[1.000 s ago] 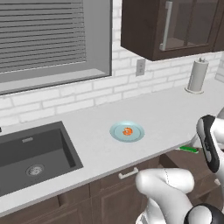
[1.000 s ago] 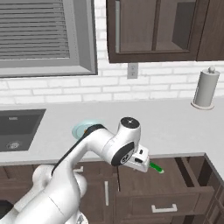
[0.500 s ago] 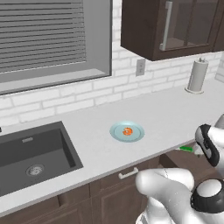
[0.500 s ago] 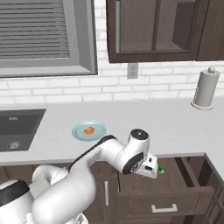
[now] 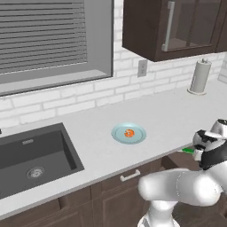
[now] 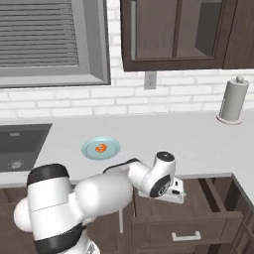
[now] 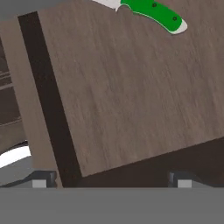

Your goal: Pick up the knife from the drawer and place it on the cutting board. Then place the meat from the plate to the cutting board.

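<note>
Knife (image 7: 153, 13) is seen lying on the open drawer (image 7: 131, 87) floor, apart from the claw (image 6: 174, 190), whose fingers are spread; meat (image 5: 129, 133) rests on the plate (image 5: 119, 135).

The knife (image 7: 153, 13) lies on the drawer (image 7: 131, 87) floor, its blade cut off by the hand view's top edge. From the right base view, the gripper hides all but a green speck of the handle. The meat (image 5: 128, 133) on the plate (image 5: 119, 135) is plain to see.
</note>
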Controlling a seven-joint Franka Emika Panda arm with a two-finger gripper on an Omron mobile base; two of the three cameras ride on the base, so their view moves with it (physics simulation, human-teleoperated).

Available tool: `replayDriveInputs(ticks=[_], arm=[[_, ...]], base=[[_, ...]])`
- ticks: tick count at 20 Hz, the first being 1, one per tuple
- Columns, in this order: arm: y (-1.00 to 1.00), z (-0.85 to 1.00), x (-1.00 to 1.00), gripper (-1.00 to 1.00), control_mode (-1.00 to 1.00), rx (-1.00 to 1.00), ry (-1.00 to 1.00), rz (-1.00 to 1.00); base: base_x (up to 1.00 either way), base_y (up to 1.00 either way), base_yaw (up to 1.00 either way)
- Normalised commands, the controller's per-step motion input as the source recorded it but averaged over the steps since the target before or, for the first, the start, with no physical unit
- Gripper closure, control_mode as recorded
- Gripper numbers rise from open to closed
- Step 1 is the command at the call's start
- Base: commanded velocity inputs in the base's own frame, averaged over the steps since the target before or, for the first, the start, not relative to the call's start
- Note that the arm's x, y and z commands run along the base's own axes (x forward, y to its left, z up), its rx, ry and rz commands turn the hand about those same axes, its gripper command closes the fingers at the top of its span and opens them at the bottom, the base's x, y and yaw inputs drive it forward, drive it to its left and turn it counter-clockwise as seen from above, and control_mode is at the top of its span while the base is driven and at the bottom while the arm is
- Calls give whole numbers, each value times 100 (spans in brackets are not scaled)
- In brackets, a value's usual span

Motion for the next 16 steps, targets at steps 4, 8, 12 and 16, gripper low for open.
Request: replayDriveInputs(ticks=[4,8,12,16], arm=[[-21,-57,25,-100,-100,2,9,6],[-36,-54,2,-100,-100,7,1,3],[-32,-43,0,-100,-100,9,0,1],[-19,-28,-10,-100,-100,3,4,1]], base=[[0,0,0],[0,0,0],[0,0,0],[0,0,0]])
